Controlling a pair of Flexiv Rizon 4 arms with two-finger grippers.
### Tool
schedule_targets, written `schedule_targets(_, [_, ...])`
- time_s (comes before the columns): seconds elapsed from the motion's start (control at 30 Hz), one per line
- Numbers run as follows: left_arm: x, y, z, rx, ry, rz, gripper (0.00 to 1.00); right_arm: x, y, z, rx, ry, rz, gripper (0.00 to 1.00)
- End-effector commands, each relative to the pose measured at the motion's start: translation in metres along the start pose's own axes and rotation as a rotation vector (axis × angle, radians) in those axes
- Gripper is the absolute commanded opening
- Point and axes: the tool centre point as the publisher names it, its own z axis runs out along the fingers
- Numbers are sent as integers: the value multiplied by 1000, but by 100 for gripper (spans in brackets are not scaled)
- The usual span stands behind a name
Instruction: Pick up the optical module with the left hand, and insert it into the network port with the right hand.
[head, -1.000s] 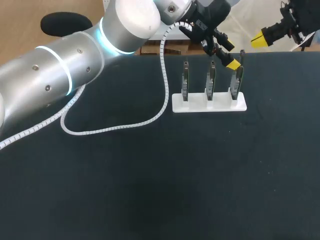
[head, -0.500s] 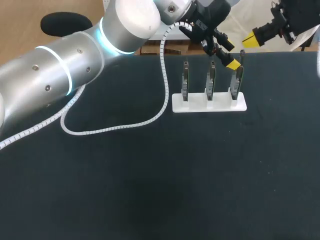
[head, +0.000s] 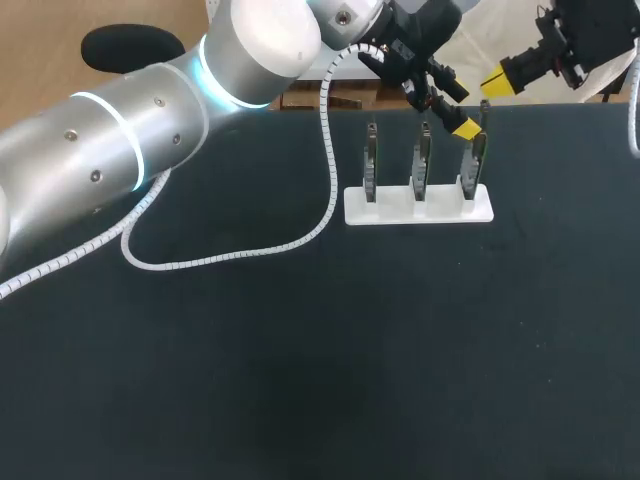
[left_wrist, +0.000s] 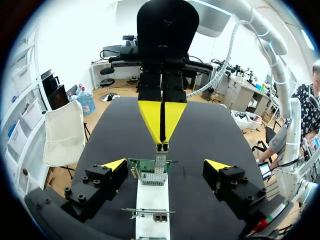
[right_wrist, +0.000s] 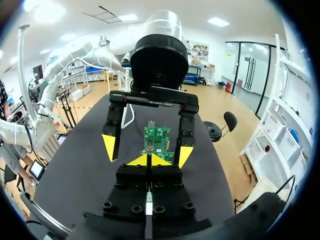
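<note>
A white rack (head: 420, 205) holds three upright circuit boards; the rightmost board (head: 477, 160) is the green board (left_wrist: 149, 172) lying between my left gripper's open fingers. My left gripper (head: 455, 118) (left_wrist: 165, 165) straddles that board without touching it. My right gripper (head: 492, 84) hangs past the table's far edge, pointing at the board. In the left wrist view the right gripper (left_wrist: 161, 135) is shut just above a small silvery optical module (left_wrist: 161, 149), whose end meets the board's top edge. From the right wrist, my right gripper (right_wrist: 149, 160) is shut just before the green board (right_wrist: 157, 139).
A white coiled cable (head: 250, 250) from my left arm lies looped on the black table (head: 400, 350) left of the rack. The other two boards (head: 370, 160) (head: 422, 160) stand in the rack beside the left gripper.
My right gripper has moved left, closer to the rightmost board. The left arm and the rack have not moved.
</note>
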Motion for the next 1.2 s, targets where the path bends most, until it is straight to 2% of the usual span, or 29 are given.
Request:
schedule_targets(0.03, [0,-1,0,-2,3,-1,100,3,-1,2,-5,2,4,0])
schedule_targets(1.2, [0,-1,0,-2,3,-1,100,27,4,16,-41,42,69,0])
